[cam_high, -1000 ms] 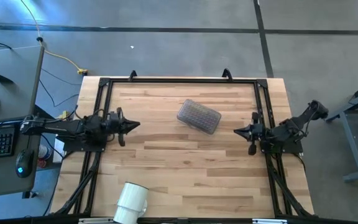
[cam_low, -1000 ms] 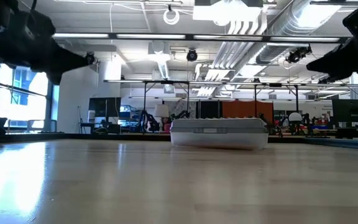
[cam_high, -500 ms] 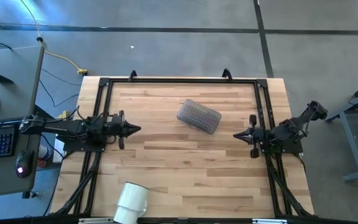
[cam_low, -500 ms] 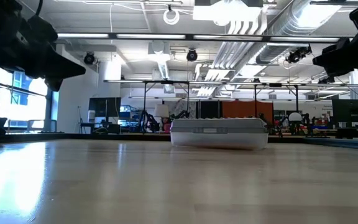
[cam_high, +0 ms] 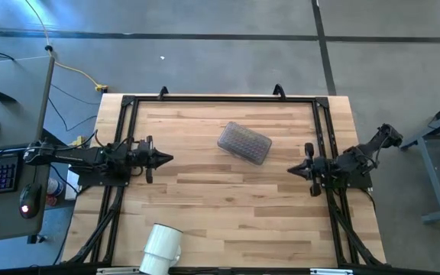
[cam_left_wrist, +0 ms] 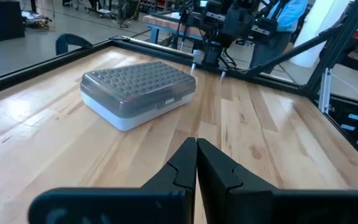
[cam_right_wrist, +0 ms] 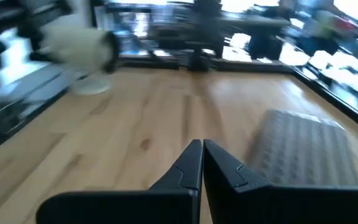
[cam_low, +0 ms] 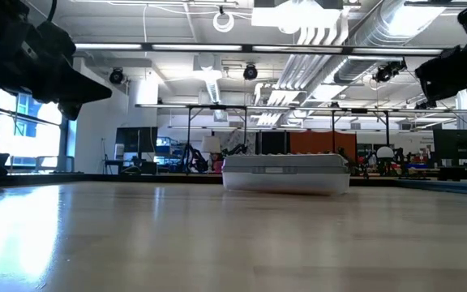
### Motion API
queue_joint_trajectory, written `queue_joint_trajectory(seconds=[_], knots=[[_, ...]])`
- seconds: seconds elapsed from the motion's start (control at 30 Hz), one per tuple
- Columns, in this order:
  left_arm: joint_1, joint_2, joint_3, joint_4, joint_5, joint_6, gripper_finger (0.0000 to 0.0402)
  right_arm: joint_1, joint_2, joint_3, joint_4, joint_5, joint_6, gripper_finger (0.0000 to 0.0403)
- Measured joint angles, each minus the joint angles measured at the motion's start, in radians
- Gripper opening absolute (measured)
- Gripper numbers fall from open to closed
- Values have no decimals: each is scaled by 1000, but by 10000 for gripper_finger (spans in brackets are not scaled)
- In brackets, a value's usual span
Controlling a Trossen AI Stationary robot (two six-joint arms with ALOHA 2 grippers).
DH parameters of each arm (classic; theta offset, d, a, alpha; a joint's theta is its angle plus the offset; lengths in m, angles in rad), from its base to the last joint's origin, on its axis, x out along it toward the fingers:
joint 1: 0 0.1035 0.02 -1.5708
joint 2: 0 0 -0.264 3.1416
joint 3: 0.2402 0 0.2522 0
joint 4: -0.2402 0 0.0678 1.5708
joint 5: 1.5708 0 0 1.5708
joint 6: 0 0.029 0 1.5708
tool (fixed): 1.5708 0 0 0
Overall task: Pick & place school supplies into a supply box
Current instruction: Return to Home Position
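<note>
Supply box (cam_high: 244,143) (cam_low: 286,173) (cam_left_wrist: 138,93) (cam_right_wrist: 306,149): small rectangular case of clear plastic with a ribbed, translucent grey lid. The lid is down and flat. What lies inside cannot be made out through it. The case rests flat on the tabletop, turned at a slant to the table's edges, about midway between the two arms.

Left gripper (cam_high: 166,158) (cam_left_wrist: 196,144): dark, two-fingered, its fingers pressed together with nothing between them. It is held above the wood on the left side of the table, pointing inward, well apart from the supply box.

Right gripper (cam_high: 290,168) (cam_right_wrist: 202,146): dark, two-fingered, likewise clenched and empty. It is held above the wood on the right side, pointing inward, also well apart from the supply box.

Table (cam_high: 228,206): light wooden planks, bordered by a black metal frame (cam_high: 220,99) on which both arms are mounted.

Cup (cam_high: 161,246): white, cylindrical, at the table's edge on the left arm's side, well apart from the case and from both grippers.
</note>
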Motion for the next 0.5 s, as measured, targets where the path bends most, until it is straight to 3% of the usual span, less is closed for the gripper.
queue_joint_trajectory(seconds=[0.23,0.5], knots=[[0,0,0,0,0,0,49,0,0,-25,180,-272,-186,0],[0,0,-1,1,-1,0,49,-2,12,-89,311,-259,-190,0]])
